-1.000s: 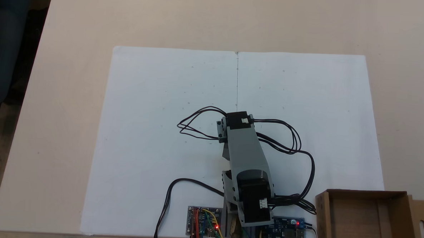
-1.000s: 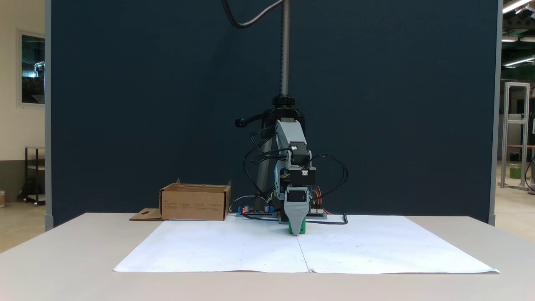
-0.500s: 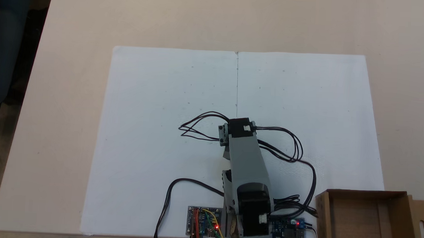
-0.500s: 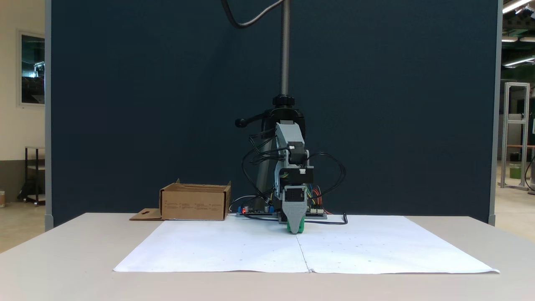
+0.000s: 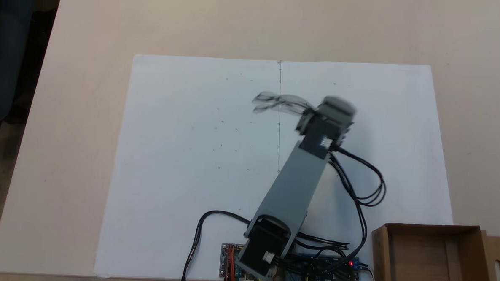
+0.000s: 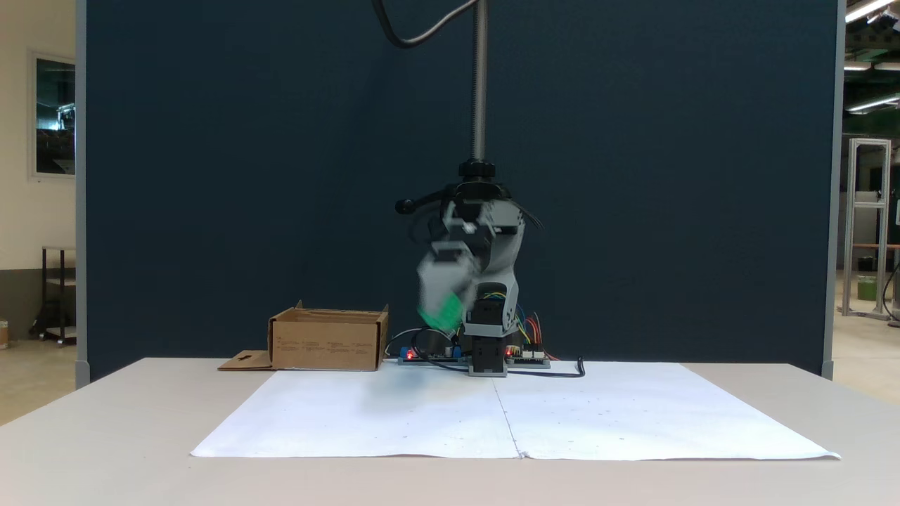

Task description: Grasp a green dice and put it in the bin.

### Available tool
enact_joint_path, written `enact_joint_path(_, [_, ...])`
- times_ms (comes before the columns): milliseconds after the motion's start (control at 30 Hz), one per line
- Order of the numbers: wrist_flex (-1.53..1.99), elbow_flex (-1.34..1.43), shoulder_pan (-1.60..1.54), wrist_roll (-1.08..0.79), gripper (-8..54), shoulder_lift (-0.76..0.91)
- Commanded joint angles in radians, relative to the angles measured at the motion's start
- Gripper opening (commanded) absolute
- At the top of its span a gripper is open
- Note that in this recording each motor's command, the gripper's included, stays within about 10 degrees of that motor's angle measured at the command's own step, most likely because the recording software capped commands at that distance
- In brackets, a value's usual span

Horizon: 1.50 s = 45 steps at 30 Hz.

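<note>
The green dice (image 6: 446, 317) hangs in the air as a blurred green patch, well above the paper. My gripper (image 6: 443, 320) is shut on it, tilted down and to the left in the front fixed view. In the fixed view from above, the arm (image 5: 299, 180) stretches up and right over the paper, its blurred wrist (image 5: 333, 110) covering the dice. The bin (image 5: 427, 227), a brown cardboard box, stands at the bottom right corner with its hang-hole flap (image 5: 497, 265). From the front, the bin (image 6: 327, 344) sits left of the arm's base, apart from the gripper.
A large white paper sheet (image 5: 190, 155) covers the middle of the beige table (image 5: 78, 107). Circuit boards (image 5: 337, 269) with red lights and loose black cables (image 5: 368, 192) lie around the arm's base. A metal stand pole (image 6: 479, 84) rises behind the arm.
The gripper has lifted off the paper with the dice and swung fast toward the box side: right in the view from above, left in the front view. The arm is motion-blurred now.
</note>
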Motion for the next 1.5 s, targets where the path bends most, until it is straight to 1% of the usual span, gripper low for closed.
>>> enact_joint_path(0, [-0.020, -0.161, 0.141, -0.095, 11.9, -0.060])
enact_joint_path(67, [-0.014, -0.253, 0.295, -0.098, 11.9, -0.098])
enact_joint_path(200, [-0.006, -0.339, 0.459, -0.098, 11.9, -0.156])
enact_joint_path(333, [0.086, -0.446, 0.627, -0.098, 11.9, -0.209])
enact_joint_path(633, [0.183, -0.489, 0.902, -0.101, 11.9, -0.238])
enact_joint_path(700, [0.179, -0.491, 0.954, -0.103, 11.9, -0.255])
enact_joint_path(733, [0.179, -0.509, 1.003, -0.115, 11.9, -0.288])
enact_joint_path(1033, [0.173, -0.626, 1.223, -0.241, 11.9, -0.517])
enact_joint_path(1167, [0.195, -0.627, 1.287, -0.272, 11.9, -0.554])
enact_joint_path(1367, [0.364, -0.627, 1.318, -0.291, 11.9, -0.557])
enact_joint_path(1467, [0.359, -0.627, 1.319, -0.301, 11.9, -0.558])
